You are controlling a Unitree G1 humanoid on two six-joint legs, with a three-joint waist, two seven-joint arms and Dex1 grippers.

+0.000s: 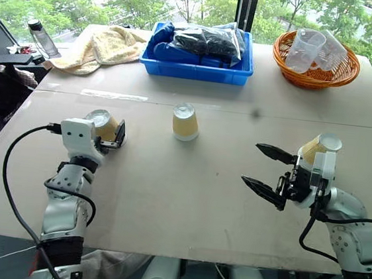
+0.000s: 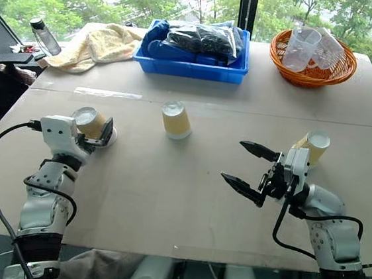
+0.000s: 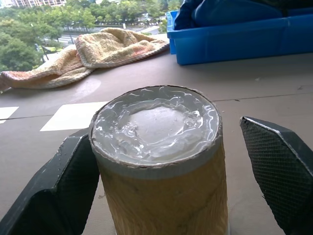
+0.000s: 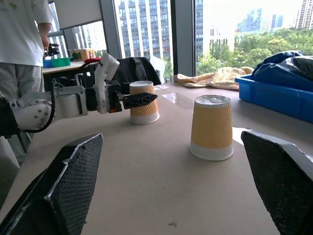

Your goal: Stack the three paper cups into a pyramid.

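Blue bin (image 1: 197, 66) at twelve o'clock on table (image 1: 185, 206), holding dark bagged goods (image 1: 206, 40). Towel (image 1: 102, 47) and bottle (image 1: 42, 38) at ten; orange basket (image 1: 315, 72) of clear measuring cups (image 1: 305, 49) at two.

Left end effector (image 1: 115, 135) fingers apart; right end effector (image 1: 268, 168) spread wide.

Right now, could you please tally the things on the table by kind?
Paper cups: 3
Clear measuring cups: 2
Orange basket: 1
Blue bin: 1
Towel: 1
Bottle: 1
Total: 9
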